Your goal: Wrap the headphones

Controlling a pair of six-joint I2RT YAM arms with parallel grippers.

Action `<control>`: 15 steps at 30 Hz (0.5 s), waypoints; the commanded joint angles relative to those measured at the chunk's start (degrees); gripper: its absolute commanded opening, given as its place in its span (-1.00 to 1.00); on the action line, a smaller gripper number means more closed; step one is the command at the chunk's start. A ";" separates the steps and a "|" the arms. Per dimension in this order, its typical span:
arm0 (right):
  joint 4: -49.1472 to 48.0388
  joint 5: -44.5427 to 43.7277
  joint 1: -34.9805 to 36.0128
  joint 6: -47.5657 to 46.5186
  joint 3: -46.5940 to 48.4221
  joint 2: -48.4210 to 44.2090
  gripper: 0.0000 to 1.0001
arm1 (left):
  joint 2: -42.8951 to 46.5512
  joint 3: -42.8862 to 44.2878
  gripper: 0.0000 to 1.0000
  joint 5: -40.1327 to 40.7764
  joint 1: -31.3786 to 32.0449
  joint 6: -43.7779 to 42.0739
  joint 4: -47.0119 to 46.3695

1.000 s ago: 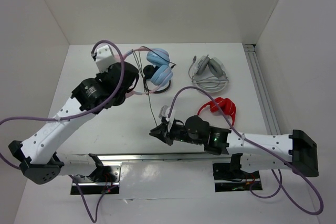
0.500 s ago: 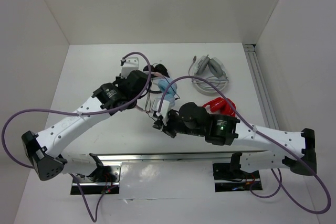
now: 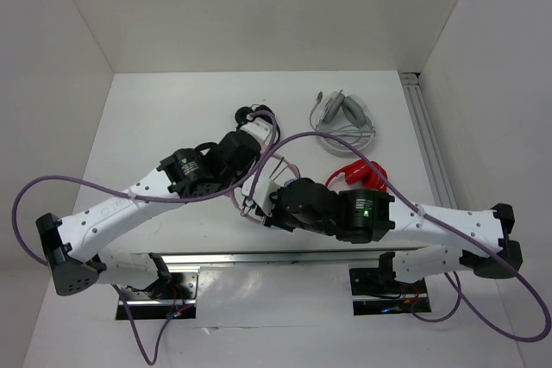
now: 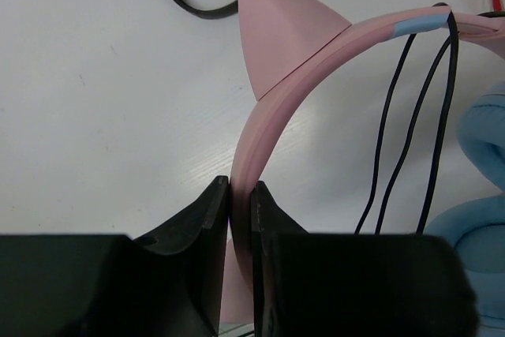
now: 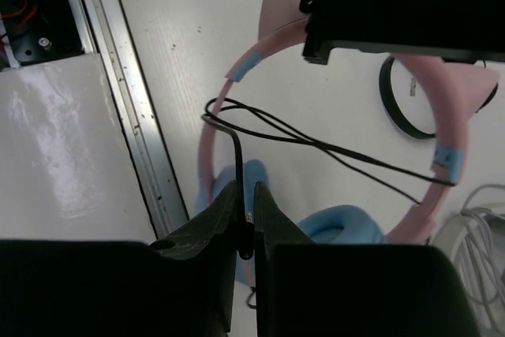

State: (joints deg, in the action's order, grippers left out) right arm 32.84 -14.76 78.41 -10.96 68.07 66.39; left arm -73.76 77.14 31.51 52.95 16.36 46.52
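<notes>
Left wrist: left jaws clenched on headphones (image 4: 251,140) headband | right wrist: right jaws pinching the black cable (image 5: 239,155)

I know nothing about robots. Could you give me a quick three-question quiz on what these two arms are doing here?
1. True or false: the left claw is shut on the pink headband.
2. What does the right claw pinch? A) the black cable B) the pink headband C) the ear cups
3. Fill in: the ear cups are light ____.
Key: 1 true; 2 A; 3 blue.
</notes>
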 commanded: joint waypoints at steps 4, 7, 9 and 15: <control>6.36 -9.22 2.71 -0.99 5.14 1.72 -0.92 | 2.13 0.38 -1.00 -6.89 2.16 -4.67 -1.61; 7.67 -11.15 4.20 -0.99 5.14 1.72 -0.86 | 3.71 -0.76 -1.00 -9.87 2.69 -6.07 -1.61; 8.29 -12.30 5.08 -0.99 5.14 0.50 -0.84 | 4.41 -0.77 -1.00 -11.02 2.69 -6.77 -1.61; 11.71 -20.46 9.30 0.06 5.14 1.02 -0.84 | 4.41 0.38 -1.00 -16.30 4.44 -7.83 1.37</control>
State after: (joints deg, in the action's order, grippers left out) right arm 40.40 -28.95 85.80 -11.33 71.00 67.20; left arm -70.65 75.59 19.92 55.75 9.96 48.82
